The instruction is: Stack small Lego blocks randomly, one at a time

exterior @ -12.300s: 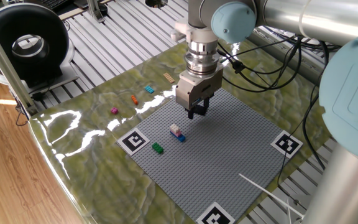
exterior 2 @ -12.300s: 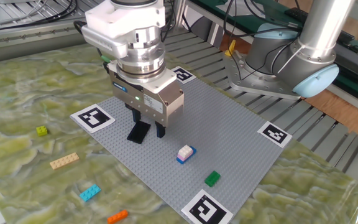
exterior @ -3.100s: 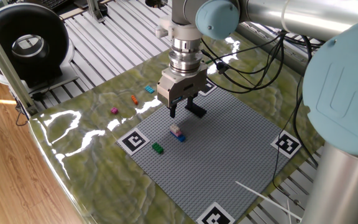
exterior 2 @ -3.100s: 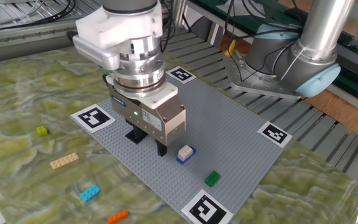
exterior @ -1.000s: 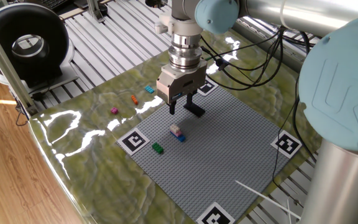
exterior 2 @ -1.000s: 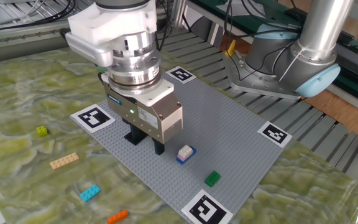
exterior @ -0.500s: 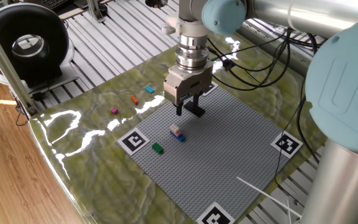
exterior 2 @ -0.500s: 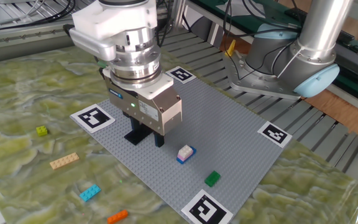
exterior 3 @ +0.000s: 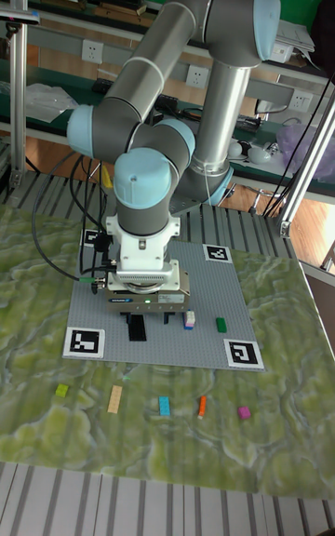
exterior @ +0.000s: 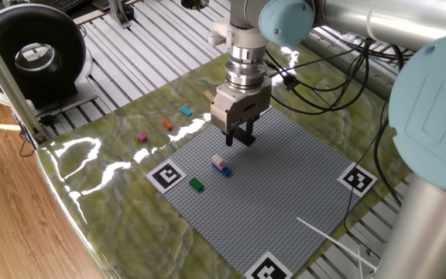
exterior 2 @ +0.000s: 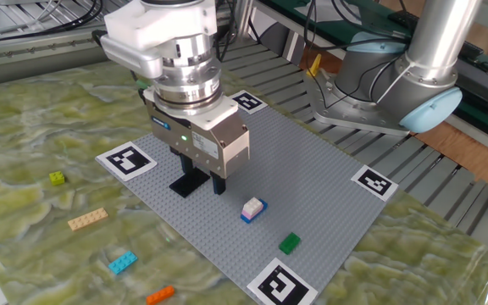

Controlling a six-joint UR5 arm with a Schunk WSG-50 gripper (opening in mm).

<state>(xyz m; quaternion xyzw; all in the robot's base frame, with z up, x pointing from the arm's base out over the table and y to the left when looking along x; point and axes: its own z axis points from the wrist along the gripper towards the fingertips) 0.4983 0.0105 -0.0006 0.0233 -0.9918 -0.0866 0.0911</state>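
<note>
A white-pink block sits stacked on a blue one [exterior: 221, 164] [exterior 2: 252, 209] [exterior 3: 189, 319] on the grey baseplate [exterior: 285, 186]. A green block [exterior: 196, 184] [exterior 2: 290, 243] stands nearer the plate's edge. My gripper [exterior: 237, 139] [exterior 2: 203, 176] [exterior 3: 154, 314] hangs low over the dark flat plate [exterior 2: 186, 184] [exterior 3: 136, 328], its fingers apart and nothing held. Off the baseplate lie magenta [exterior: 142, 138], orange [exterior: 166, 124], cyan [exterior 2: 122, 263], tan [exterior 2: 87, 219] and yellow-green [exterior 2: 57, 178] blocks.
Black-and-white marker tags [exterior: 167, 175] [exterior 2: 127, 159] sit at the baseplate's corners. A black round device [exterior: 33, 54] stands at the back left. Cables [exterior: 324, 85] trail behind the arm. White cable-tie ends stick out from the arm's base.
Over the last second the gripper shifted slightly sideways, staying over the dark flat plate. No block moved.
</note>
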